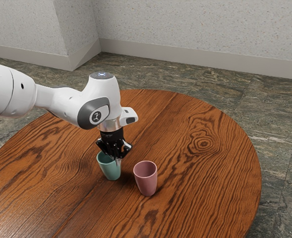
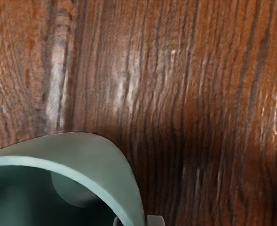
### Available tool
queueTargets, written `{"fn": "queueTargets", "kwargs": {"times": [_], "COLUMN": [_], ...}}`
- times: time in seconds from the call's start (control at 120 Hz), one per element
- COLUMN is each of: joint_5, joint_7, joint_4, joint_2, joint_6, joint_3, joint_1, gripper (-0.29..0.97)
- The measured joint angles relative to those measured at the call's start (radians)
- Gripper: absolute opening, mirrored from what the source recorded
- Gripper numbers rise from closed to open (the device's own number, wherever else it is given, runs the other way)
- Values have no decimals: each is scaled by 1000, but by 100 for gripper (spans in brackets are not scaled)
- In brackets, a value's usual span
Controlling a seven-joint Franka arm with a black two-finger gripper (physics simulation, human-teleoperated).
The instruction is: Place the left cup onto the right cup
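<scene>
Exterior view puts your gripper (image 1: 117,157) down at the rim of the green cup (image 1: 108,168), on the side facing the pink cup (image 1: 145,177) (both stand upright on the table (image 1: 205,148)). You cannot tell whether it grips.

Table (image 1: 200,148): round, reddish-brown wood top with bold dark grain and a ringed knot figure toward its right edge in the exterior view. In the wrist view the tabletop (image 2: 185,94) shows streaked orange and dark grain with a pale sheen.

Floor (image 1: 269,99): dark grey-green stone tiles, veined, with seams visible, lying on all sides of the table.

Back wall (image 1: 195,22): pale, speckled, rough finish. A plain light baseboard (image 1: 200,57) runs along its foot.

At the exterior view's left a wall section (image 1: 22,25) steps forward, forming an inner corner beyond the table's far edge.

Light: even and diffuse.
</scene>
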State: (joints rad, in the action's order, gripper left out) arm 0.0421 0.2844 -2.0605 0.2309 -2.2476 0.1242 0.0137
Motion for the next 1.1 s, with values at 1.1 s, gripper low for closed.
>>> {"fn": "queueTargets", "kwargs": {"times": [1.1], "joint_5": [23], "joint_7": [15], "joint_4": [10], "joint_2": [-88], "joint_6": [97], "joint_3": [2], "joint_1": [0], "gripper": [-10]}}
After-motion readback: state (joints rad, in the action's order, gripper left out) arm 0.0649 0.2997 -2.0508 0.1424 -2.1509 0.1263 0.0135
